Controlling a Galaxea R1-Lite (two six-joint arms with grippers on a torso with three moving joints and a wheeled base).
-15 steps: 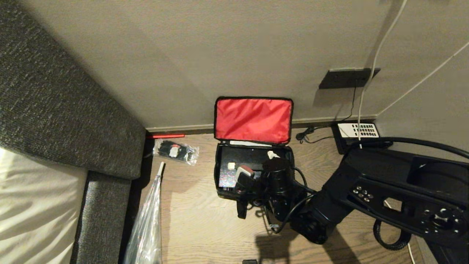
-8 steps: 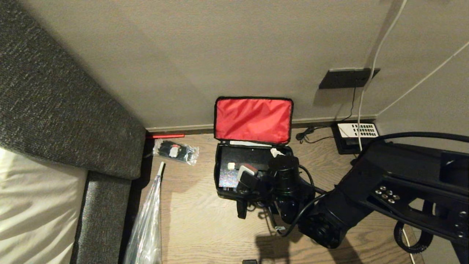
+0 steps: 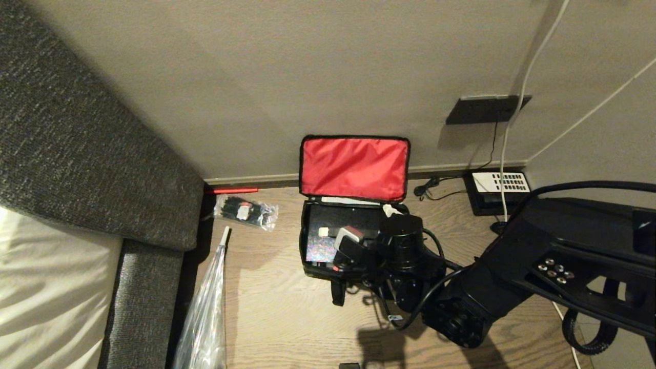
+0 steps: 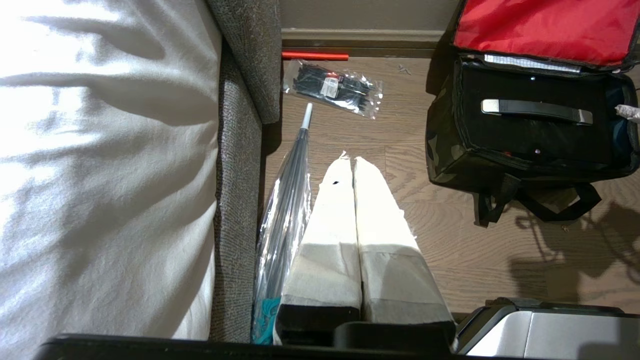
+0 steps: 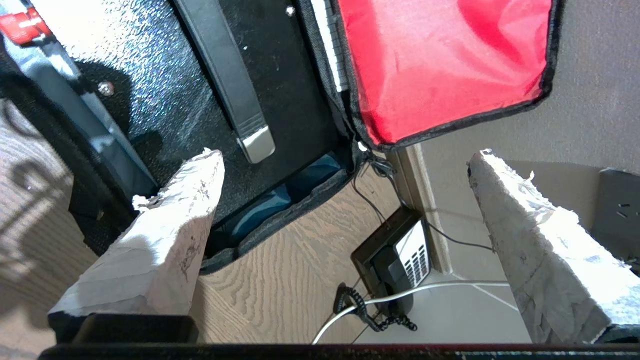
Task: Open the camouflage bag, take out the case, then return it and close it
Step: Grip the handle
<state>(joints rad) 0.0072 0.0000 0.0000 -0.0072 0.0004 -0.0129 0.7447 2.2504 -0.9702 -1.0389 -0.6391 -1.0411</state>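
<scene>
Red-lined camouflage bag (image 4: 445, 145) gapes; textured black case (image 4: 530, 125) apparently inside.

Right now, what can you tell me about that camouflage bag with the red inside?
The camouflage bag is a boxy fabric bag in green and black, edged in black, with black straps trailing from its front onto the wooden floor. It stands on that floor by the wall, open, its lid up against the wall and showing bright red lining. Inside lies the flat black case with a black handle tipped in silver. The right pincer is open above one end.
</scene>
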